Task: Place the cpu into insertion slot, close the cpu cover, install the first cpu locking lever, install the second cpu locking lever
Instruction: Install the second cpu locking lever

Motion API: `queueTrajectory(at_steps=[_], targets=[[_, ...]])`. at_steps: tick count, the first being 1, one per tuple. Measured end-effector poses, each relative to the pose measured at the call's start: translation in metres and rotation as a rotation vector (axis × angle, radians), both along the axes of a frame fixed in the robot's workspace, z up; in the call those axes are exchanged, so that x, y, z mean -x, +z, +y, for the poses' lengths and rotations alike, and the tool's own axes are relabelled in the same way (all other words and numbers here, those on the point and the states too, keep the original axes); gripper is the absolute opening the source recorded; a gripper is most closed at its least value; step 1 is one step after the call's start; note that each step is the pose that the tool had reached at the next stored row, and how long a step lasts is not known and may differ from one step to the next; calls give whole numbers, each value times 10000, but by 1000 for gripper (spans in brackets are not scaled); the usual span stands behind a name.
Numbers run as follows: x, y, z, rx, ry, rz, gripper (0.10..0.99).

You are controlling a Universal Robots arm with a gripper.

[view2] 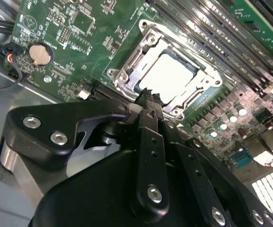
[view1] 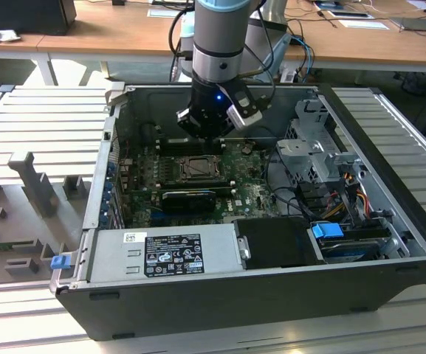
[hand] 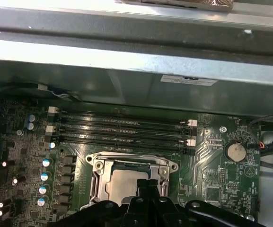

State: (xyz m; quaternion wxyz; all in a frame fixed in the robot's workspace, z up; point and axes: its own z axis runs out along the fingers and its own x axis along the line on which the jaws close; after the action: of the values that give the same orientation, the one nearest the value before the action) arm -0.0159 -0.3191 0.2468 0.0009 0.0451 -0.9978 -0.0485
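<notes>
Jaws (view2: 146, 97) pressed together above the flat silvery square cpu (view2: 167, 75).

Setting: a robotics lab or electronics workbench. An opened computer case (view1: 272, 295) lies on a ribbed metal work surface (view1: 43, 125). Wooden desks (view1: 124, 37) carrying papers (view1: 364, 23) stand behind. A robot arm (view1: 220, 37) reaches into the case.

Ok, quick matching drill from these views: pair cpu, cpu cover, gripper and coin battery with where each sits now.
Things:
1 cpu
2 cpu cover
3 gripper
4 coin battery

Places:
A framing the chip, lowered
B at the socket's edge, above the board
C seated in the insertion slot
D on bare green board, away from the socket

Pairs: 1-C, 2-A, 3-B, 4-D
</notes>
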Motion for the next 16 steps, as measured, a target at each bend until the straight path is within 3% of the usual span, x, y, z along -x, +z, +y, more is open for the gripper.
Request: queueTrajectory(at_steps=[16], targets=[[1, 11, -93, 0, 1, 0, 106]])
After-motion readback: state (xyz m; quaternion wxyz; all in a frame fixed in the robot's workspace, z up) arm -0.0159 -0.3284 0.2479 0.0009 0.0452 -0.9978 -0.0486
